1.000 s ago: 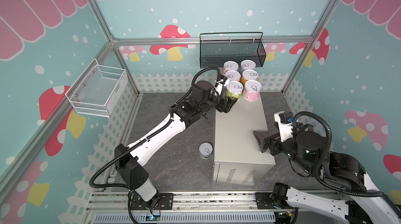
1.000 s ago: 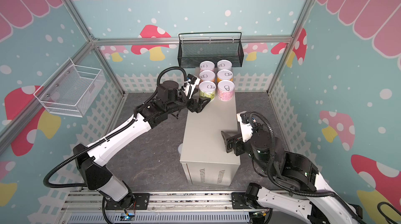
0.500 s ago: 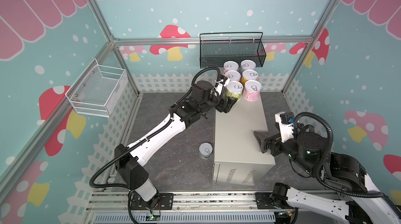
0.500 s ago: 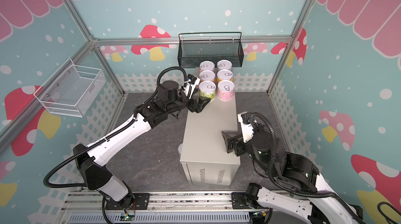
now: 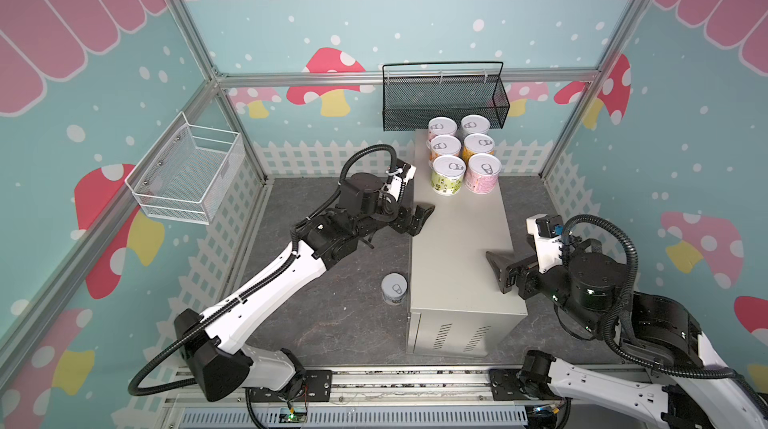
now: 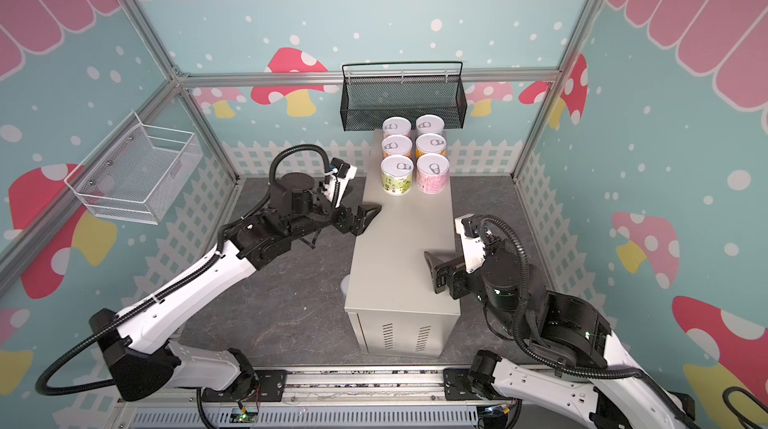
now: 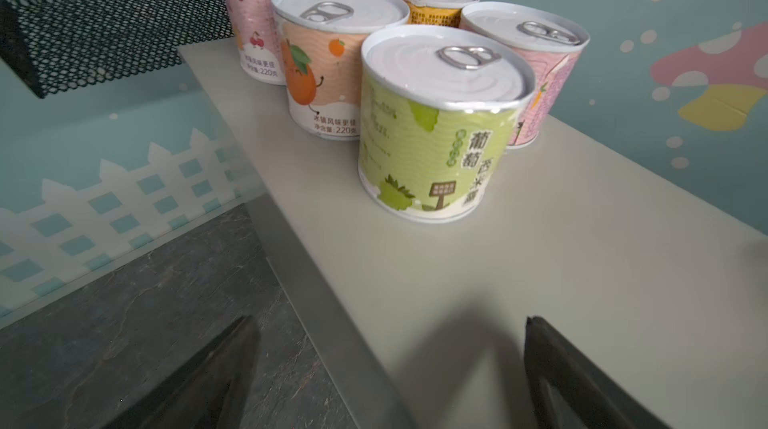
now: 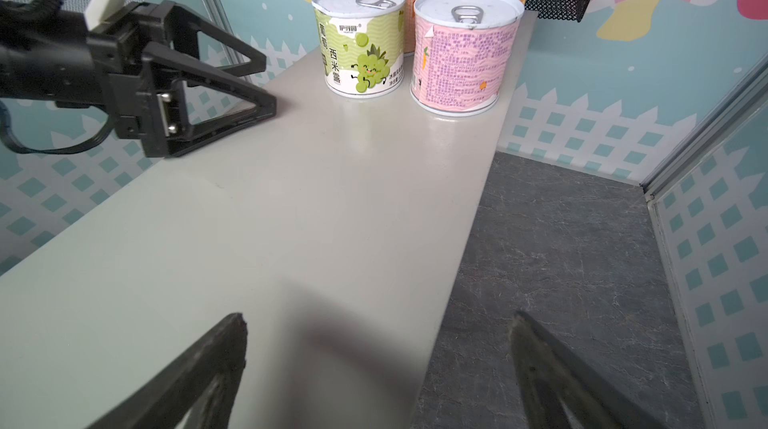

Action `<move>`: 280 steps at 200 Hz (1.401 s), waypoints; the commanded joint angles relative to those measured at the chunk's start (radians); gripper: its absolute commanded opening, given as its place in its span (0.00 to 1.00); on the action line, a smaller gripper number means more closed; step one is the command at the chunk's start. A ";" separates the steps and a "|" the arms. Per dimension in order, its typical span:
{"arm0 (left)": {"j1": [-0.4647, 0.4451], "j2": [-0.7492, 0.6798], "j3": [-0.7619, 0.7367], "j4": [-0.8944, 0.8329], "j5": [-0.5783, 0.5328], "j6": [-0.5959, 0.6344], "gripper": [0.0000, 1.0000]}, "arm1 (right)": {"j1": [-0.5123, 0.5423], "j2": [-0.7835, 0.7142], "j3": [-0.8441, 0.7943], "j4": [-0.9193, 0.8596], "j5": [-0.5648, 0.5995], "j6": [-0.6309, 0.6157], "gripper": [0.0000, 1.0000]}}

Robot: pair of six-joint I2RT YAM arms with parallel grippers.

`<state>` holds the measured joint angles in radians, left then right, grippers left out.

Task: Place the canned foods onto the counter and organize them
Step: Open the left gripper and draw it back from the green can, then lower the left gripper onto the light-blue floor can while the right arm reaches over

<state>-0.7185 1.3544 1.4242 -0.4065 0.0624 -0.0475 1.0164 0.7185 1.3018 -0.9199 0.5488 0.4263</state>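
Several cans stand in two rows at the far end of the counter (image 5: pixel 457 248) (image 6: pixel 395 256). The nearest pair are a green can (image 5: pixel 448 175) (image 6: pixel 397 175) (image 7: pixel 436 127) (image 8: pixel 359 38) and a pink can (image 5: pixel 482 173) (image 6: pixel 433 173) (image 8: pixel 463 52). One more can (image 5: pixel 394 288) stands on the floor against the counter's left side. My left gripper (image 5: pixel 422 215) (image 6: pixel 368 215) (image 7: pixel 388 319) (image 8: pixel 269 86) hovers open and empty at the counter's left edge, a short way in front of the green can. Over the counter's right edge my right gripper (image 5: pixel 498 269) (image 6: pixel 432 264) (image 8: pixel 378 316) is open and empty.
A black mesh basket (image 5: pixel 444 102) hangs on the back wall just above the far cans. A white wire basket (image 5: pixel 189 175) is fixed to the left wall. Dark stone floor (image 5: pixel 332 314) surrounds the counter, fenced in by the enclosure walls.
My left gripper opened, let go of the green can and drew back from it toward the near left. The green can stays on the counter. The right arm barely moved.
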 commanded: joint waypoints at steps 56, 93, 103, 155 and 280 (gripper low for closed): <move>0.026 -0.230 -0.169 -0.270 -0.156 -0.086 0.99 | 0.008 0.064 0.051 -0.001 -0.004 -0.030 0.99; 0.031 -0.282 -0.282 -0.296 -0.163 -0.185 0.99 | 0.007 0.148 0.126 -0.001 -0.035 -0.076 0.99; 0.033 -0.283 -0.306 -0.301 -0.163 -0.211 0.99 | 0.007 0.182 0.167 -0.010 -0.060 -0.096 1.00; 0.032 -0.199 -0.358 -0.328 -0.103 -0.278 0.99 | 0.007 0.479 0.529 -0.220 -0.257 -0.194 0.99; -0.053 0.063 -0.450 -0.298 -0.028 -0.445 0.99 | 0.008 0.661 0.751 -0.337 -0.425 -0.251 1.00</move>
<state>-0.7620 1.3861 0.9901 -0.7162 0.0055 -0.4198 1.0164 1.3853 2.0354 -1.2247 0.1326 0.1974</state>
